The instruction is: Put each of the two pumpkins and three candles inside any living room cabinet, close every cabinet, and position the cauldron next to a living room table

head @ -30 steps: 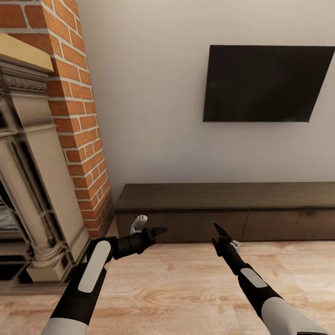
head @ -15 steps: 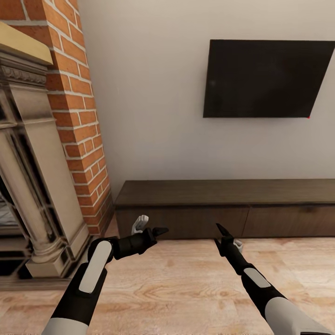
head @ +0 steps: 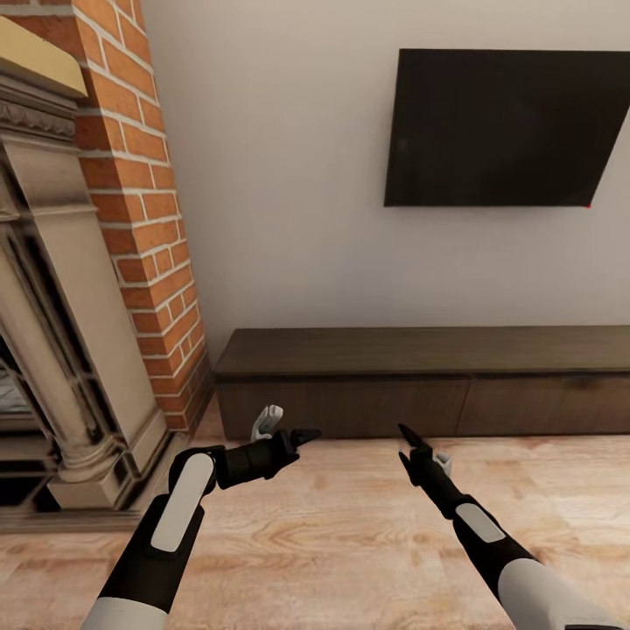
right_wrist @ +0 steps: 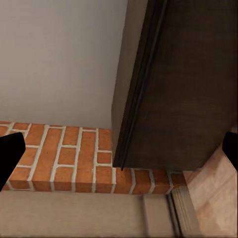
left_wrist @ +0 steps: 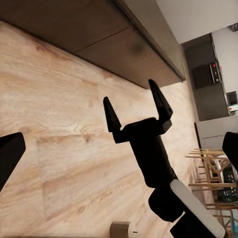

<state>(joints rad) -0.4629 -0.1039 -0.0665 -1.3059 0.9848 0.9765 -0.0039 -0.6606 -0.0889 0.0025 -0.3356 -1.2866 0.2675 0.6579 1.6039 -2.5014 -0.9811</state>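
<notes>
Now facing the shut cabinet, hands empty

Head view: the cabinet (head: 420,385) lies low against the wall beneath a TV (head: 507,127), its drawers shut; the left gripper (head: 282,429) and right gripper (head: 418,448) hover before it, both spread, holding nothing. Seemingly the approach step; next, a drawer front wants pulling open

Left wrist view: the right gripper's splayed fingers (left_wrist: 111,118) show plainly over the floor (left_wrist: 59,148)

Right wrist view: the cabinet's end beside a brick fireplace (right_wrist: 64,158)

wood floor (head: 350,542) and low cabinet (head: 420,385) along the wall
pale plank flooring is seen across the lower half of the frame; the long dark-brown cabinet is set on it at centre right against the wall, its drawer fronts flush, and the fireplace base (head: 79,499) is set at lower left.
</notes>
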